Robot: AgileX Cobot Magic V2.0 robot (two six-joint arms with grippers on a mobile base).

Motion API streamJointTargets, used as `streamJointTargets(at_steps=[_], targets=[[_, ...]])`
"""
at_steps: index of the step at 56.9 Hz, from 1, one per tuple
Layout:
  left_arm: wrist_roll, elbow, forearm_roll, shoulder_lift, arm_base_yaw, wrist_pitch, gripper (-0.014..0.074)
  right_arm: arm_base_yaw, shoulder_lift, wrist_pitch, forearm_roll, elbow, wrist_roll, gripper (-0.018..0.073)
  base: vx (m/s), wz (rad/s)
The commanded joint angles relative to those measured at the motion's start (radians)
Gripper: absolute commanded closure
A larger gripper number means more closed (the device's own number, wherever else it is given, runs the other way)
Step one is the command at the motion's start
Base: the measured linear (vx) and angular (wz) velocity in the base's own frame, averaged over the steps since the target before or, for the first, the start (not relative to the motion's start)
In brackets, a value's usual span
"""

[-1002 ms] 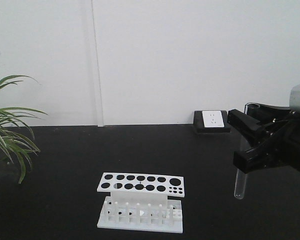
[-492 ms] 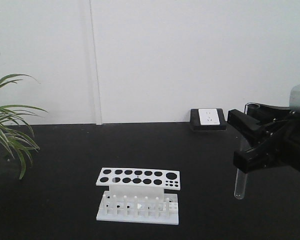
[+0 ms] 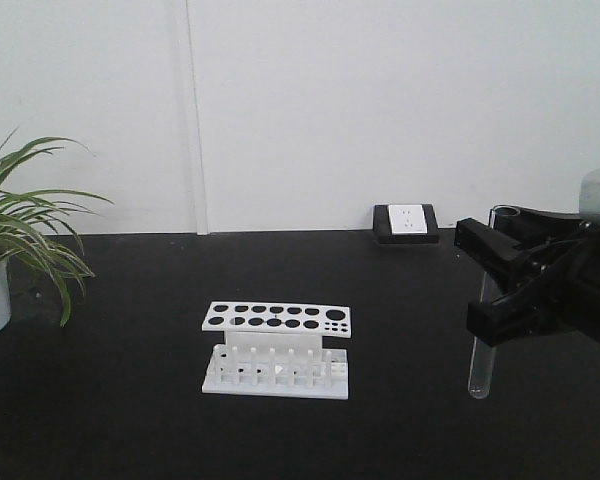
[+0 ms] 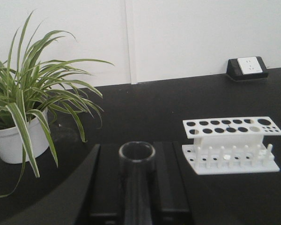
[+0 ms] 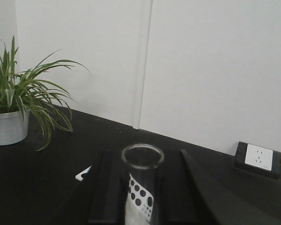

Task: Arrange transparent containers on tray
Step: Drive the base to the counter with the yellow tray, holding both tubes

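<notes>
Two clear glass test tubes are in hand. In the front view my right gripper (image 3: 502,283) at the right edge is shut on one test tube (image 3: 478,362), which hangs upright above the black tabletop with its round bottom down. The right wrist view looks down that tube's open rim (image 5: 142,156) between the black fingers (image 5: 107,187). In the left wrist view my left gripper (image 4: 136,161) is shut on the other test tube (image 4: 136,190), rim towards the camera. The left gripper is outside the front view.
A white test tube rack (image 3: 276,348) with empty holes stands mid-table, also seen at right in the left wrist view (image 4: 230,145). A potted spider plant (image 3: 20,240) stands at far left. A wall socket box (image 3: 407,222) sits at the table's back edge.
The front view has shifted: the rack now looks farther off, the plant shows more, the socket sits further left. The right gripper with its tube holds the same place.
</notes>
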Motion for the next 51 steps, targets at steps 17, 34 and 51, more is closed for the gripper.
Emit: streamJointTargets(at_steps=[17, 34, 51], targets=[[0.000, -0.030, 0.005, 0.000, -0.003, -0.073, 0.0600, -0.002, -0.018, -0.038, 0.006, -0.029, -0.002, 0.0572, -0.24, 0.06], [0.000, -0.030, 0.005, 0.000, -0.003, -0.073, 0.0600, -0.002, -0.018, -0.038, 0.006, -0.029, -0.002, 0.0572, -0.28, 0.22], [0.000, -0.030, 0.005, 0.000, -0.003, -0.073, 0.0600, -0.002, -0.018, -0.038, 0.006, -0.029, -0.002, 0.0572, -0.30, 0.41]])
